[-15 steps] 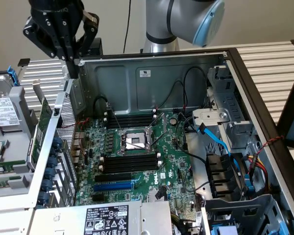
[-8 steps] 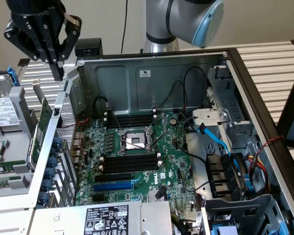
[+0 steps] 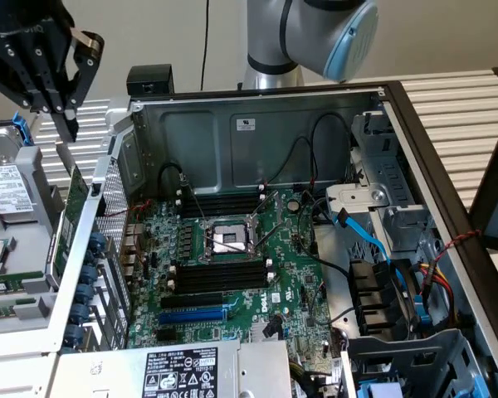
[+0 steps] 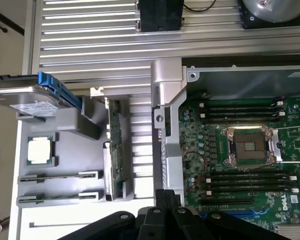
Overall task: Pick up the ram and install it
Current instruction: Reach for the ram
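Note:
Two ram sticks lie edge-up in grey holders on the parts tray, one next to the other; the exterior view has them as green strips at its left edge. My gripper hangs high above that tray, clear of everything, its black fingers drawn together and shut on nothing. In the wrist view the gripper sits between the tray and the open computer case. The black memory slots on the green motherboard flank the CPU socket and stand vacant.
On the tray there are also a hard drive with blue rails and a loose CPU. A green expansion card stands upright beside the case wall. Cables and a blue data lead crowd the case's drive bay side.

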You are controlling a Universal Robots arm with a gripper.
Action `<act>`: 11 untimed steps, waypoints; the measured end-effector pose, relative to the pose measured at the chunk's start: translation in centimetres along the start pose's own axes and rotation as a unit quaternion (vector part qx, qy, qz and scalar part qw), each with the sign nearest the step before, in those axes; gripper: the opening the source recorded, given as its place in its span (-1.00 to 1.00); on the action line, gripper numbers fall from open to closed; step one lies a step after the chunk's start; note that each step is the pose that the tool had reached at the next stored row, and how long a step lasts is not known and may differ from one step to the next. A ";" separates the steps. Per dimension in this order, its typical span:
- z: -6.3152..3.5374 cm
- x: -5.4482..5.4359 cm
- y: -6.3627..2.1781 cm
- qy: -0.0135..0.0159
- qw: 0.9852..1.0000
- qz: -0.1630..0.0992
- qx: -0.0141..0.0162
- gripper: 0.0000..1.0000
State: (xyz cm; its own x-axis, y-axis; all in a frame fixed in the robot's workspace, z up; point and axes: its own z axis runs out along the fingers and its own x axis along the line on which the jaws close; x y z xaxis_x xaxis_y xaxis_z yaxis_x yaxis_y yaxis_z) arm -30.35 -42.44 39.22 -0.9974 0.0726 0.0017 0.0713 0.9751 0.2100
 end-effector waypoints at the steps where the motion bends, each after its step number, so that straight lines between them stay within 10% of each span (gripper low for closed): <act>1: -0.01 0.4 -0.09 0.000 1.000 0.000 -0.001 -0.79; 11: -0.02 2.6 -0.42 0.000 1.000 0.000 -0.003 -0.79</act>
State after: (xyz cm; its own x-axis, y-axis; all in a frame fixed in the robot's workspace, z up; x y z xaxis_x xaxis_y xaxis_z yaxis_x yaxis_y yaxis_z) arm -33.01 -42.66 39.16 -0.9973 0.0731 0.0027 0.0719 0.9737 0.2162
